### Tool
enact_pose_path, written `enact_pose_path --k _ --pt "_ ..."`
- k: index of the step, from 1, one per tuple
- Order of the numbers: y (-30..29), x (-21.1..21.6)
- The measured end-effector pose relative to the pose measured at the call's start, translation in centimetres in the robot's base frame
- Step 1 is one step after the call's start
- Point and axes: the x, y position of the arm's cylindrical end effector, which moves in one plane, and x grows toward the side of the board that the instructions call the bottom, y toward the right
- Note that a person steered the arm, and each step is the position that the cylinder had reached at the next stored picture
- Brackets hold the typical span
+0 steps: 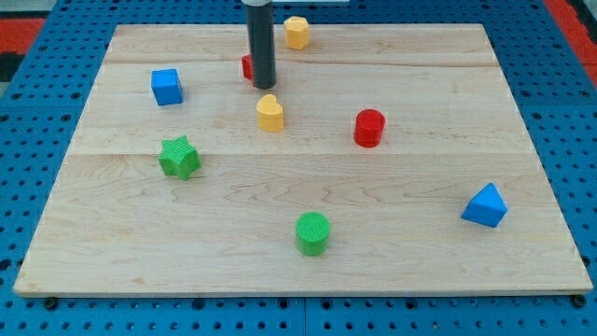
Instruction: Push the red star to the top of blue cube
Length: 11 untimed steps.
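Note:
The red star [246, 66] sits near the view's top, mostly hidden behind my rod; only its left edge shows. My tip [264, 86] rests on the board just right of and in front of the star. The blue cube [166, 86] lies to the star's left, a little lower in the view, apart from it.
A yellow block [297, 32] is at the top edge, right of the rod. A yellow heart-like block [270, 113] lies just below my tip. A red cylinder [369, 128], green star [179, 157], green cylinder [312, 232] and blue triangular block [485, 205] are spread over the wooden board [420, 75].

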Motion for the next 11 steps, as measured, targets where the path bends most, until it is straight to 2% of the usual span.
enact_pose_path --k 1,2,4,6,8,11 --pt "3.3 0.0" --pt "5.3 -1.8" --pt "1.5 -2.1" --pt "0.9 -4.6" --pt "-5.8 -3.8" --pt "-8.1 -0.9"
